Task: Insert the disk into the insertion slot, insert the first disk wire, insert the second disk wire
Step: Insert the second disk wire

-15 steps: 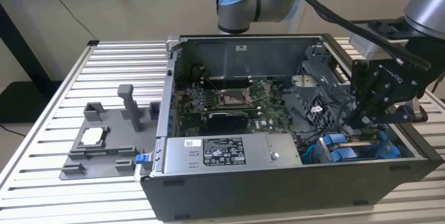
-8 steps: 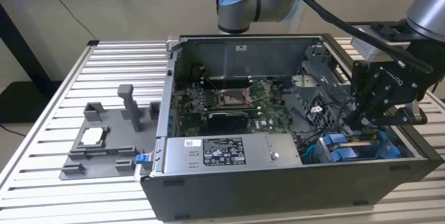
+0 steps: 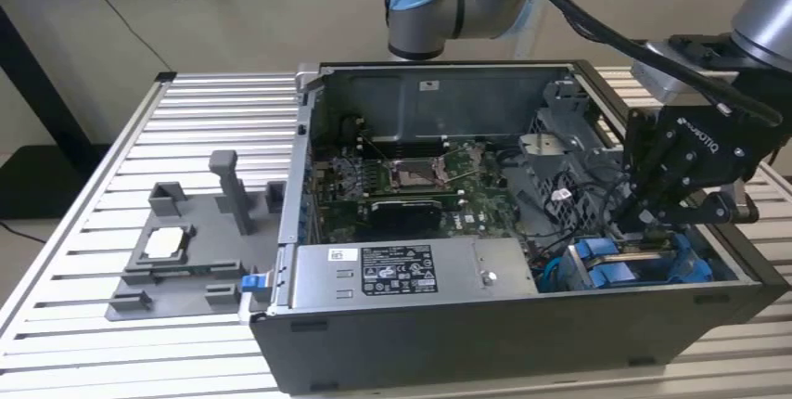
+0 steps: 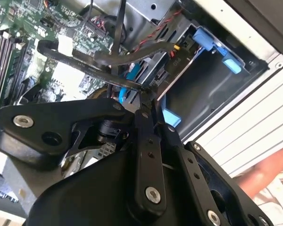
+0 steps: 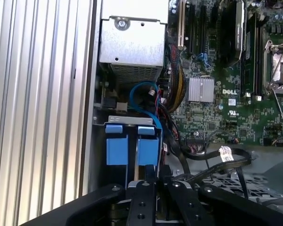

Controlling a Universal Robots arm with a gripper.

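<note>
Left to right in the exterior view: a grey holder (image 3: 173,264) lay on the slatted desk (image 3: 74,325), then the open computer case (image 3: 495,325). At its right end the claw (image 3: 652,218) hung over the slot (image 3: 625,264), fingers together, apparently pinching a thin wire (image 4: 132,85); a wiring step, I judged. The disk (image 5: 132,148) sat in the slot, blue-framed, needing careful alignment.
</note>
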